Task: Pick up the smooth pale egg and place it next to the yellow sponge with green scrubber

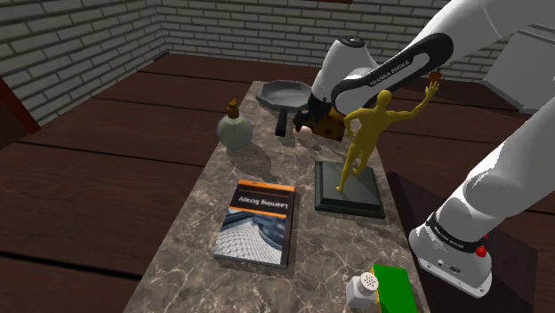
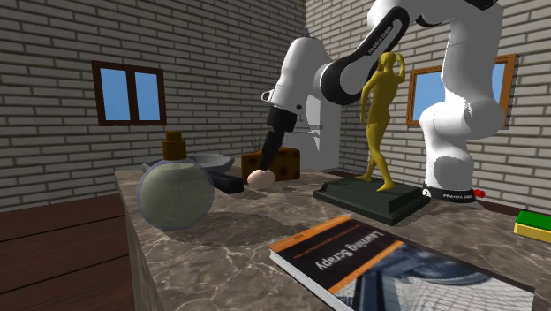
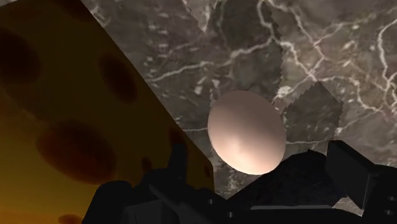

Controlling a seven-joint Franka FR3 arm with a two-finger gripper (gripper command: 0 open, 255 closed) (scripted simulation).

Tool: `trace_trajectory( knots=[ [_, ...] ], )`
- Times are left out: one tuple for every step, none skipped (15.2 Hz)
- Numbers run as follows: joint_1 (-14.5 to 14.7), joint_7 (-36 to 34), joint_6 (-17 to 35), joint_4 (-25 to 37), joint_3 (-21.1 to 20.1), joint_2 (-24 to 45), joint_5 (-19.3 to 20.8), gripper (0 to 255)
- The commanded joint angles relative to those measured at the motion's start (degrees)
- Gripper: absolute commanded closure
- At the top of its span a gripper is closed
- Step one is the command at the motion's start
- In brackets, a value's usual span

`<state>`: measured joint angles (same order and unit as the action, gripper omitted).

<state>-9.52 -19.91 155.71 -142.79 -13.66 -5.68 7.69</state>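
Observation:
A smooth pale egg (image 3: 247,130) lies on the marble tabletop (image 3: 331,44), close beside a holed yellow cheese block (image 3: 63,108). My gripper (image 3: 263,167) is open just above the egg, one finger on each side and neither touching it. In the second exterior view the gripper (image 2: 262,166) points down over the egg (image 2: 259,177), in front of the cheese (image 2: 283,163). In the shoulder view the gripper (image 1: 307,124) and egg (image 1: 305,132) are at the table's far end. The yellow sponge with a green top (image 1: 391,286) lies at the near end, and the sponge (image 2: 532,223) also shows at the second exterior view's right edge.
A golden figure statue (image 1: 363,142) on a dark base stands between the egg and the sponge. A round glass flask (image 1: 235,130), a grey pan (image 1: 286,94), a book (image 1: 258,222) and a white shaker (image 1: 363,289) beside the sponge share the table.

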Motion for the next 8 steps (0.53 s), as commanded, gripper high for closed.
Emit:
trace_trajectory(
  knots=[
    [-0.51,-1.37,1.68,0.69,-0.27,2.32,2.40,0],
    [-0.64,-1.90,2.36,0.83,-0.26,3.19,3.13,0],
    [-0.78,-2.47,3.04,0.99,-0.24,4.08,3.90,0],
    [-0.91,-3.06,3.70,1.16,-0.22,4.97,4.71,0],
    [-1.04,-3.69,4.35,1.36,-0.19,5.87,5.55,0],
    [-1.19,-4.73,5.34,1.69,-0.07,7.29,6.96,0],
    [-1.16,-4.73,5.34,1.69,-0.05,7.29,6.96,0],
    [-1.17,-4.73,5.33,1.70,-0.06,7.29,6.95,0]
  ],
)
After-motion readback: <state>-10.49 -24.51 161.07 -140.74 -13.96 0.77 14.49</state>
